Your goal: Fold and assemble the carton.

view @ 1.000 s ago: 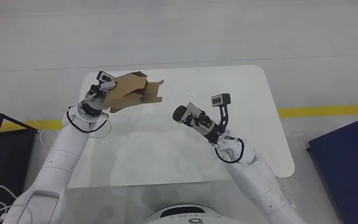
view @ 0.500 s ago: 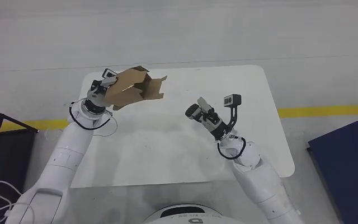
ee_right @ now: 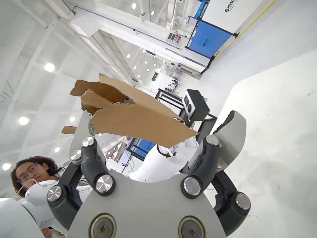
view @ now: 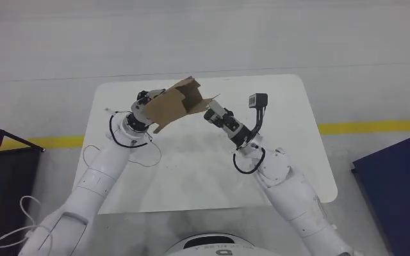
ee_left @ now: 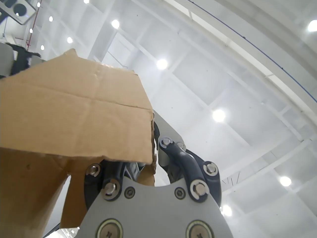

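Observation:
A brown cardboard carton (view: pixel 173 104), partly opened with loose flaps, hangs above the back left of the white table (view: pixel 275 147). My left gripper (view: pixel 146 106) is shut on its near edge; in the left wrist view the carton (ee_left: pixel 74 112) covers one finger of the left gripper (ee_left: pixel 151 153). My right gripper (view: pixel 211 116) stands open just right of the carton, by its open end. In the right wrist view the carton (ee_right: pixel 133 117) reaches between the spread fingers (ee_right: pixel 234 127) of the right gripper (ee_right: pixel 159 122). I cannot tell whether they touch it.
A thin cable (view: pixel 138 157) trails over the table beside the left arm. A yellow line (view: pixel 365 127) crosses the floor past the table's right edge, with a dark blue object (view: pixel 384 185) below it. A black frame (view: pixel 13 166) stands at far left.
The left arm has carried the carton to the right, toward the table's middle, and tilted it. The right gripper has moved left and back until it stands at the carton's open end.

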{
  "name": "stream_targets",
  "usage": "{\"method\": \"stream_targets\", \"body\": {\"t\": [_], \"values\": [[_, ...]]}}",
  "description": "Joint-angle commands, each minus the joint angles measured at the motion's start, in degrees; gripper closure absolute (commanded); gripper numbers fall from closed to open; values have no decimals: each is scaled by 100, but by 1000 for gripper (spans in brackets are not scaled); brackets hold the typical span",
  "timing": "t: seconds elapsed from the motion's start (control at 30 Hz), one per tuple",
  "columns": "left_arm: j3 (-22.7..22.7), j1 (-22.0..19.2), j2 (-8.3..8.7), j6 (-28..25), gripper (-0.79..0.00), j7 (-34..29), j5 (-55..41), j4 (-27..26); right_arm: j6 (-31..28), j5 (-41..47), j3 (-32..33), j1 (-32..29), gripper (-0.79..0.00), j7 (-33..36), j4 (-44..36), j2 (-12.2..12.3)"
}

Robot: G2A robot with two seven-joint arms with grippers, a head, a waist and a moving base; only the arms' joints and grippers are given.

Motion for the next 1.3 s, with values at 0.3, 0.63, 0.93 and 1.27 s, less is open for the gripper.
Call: {"method": "stream_targets", "body": {"t": [0.3, 0.63, 0.93, 1.27], "values": [[91, -96, -146, 7, 0, -16, 356, 181, 288, -378, -122, 72, -785, 145, -174, -9], [-169, -95, -172, -45, 0, -230, 542, 170, 96, -31, 169, -170, -785, -89, -228, 14], [-334, 99, -114, 204, 0, -411, 1078, -324, 182, -21, 346, -221, -785, -462, 246, 6], [-429, 254, -117, 301, 0, -381, 1289, -557, 128, -451, 3, -174, -785, -257, -94, -30]]}}
